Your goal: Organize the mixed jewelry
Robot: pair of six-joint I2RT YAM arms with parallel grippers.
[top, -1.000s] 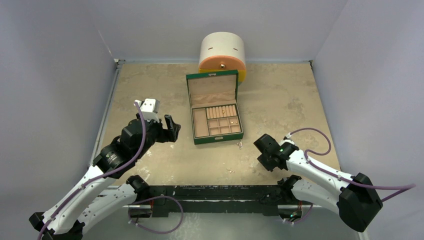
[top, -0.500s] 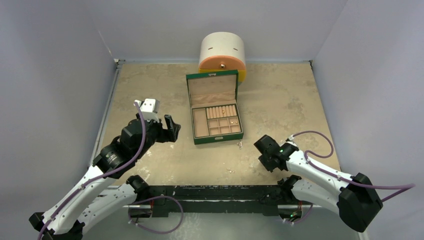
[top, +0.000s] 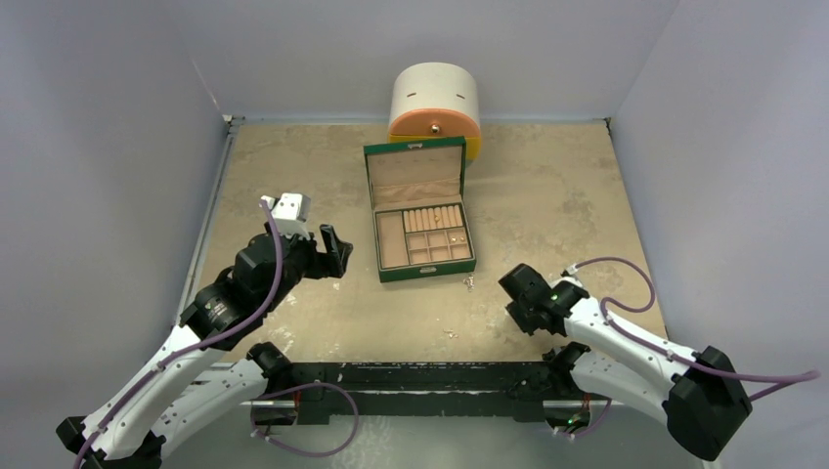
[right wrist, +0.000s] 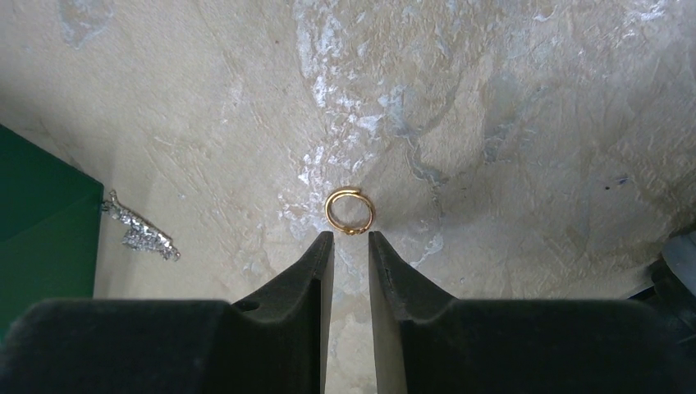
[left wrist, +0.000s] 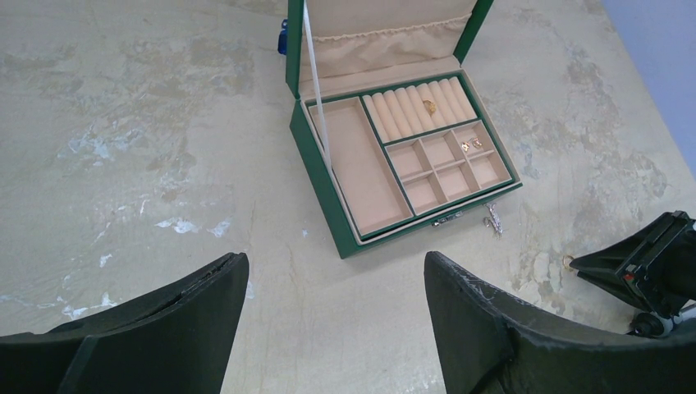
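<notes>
The mixed jewelry lies partly on the table. A small gold ring [right wrist: 350, 211] lies flat just past the tips of my right gripper [right wrist: 351, 238], whose jaws stand a narrow gap apart with nothing between them. A silvery piece [right wrist: 138, 230] rests left of it, by the green box's corner [right wrist: 33, 230]. In the left wrist view the open green box [left wrist: 316, 176] holds a gold ring [left wrist: 428, 106] on its rolls and gold bits [left wrist: 471, 144] in a small compartment. My left gripper [left wrist: 336, 271] hangs wide open and empty, left of the box [top: 427, 273].
A white and orange round container [top: 435, 107] stands behind the box. Another tiny piece [top: 451, 334] lies near the table's front edge. The silvery piece [top: 468, 283] sits just in front of the box's right corner. Grey walls enclose the table on three sides.
My right gripper has shifted slightly toward the near right and its jaws have narrowed a little. The left arm has not moved.
</notes>
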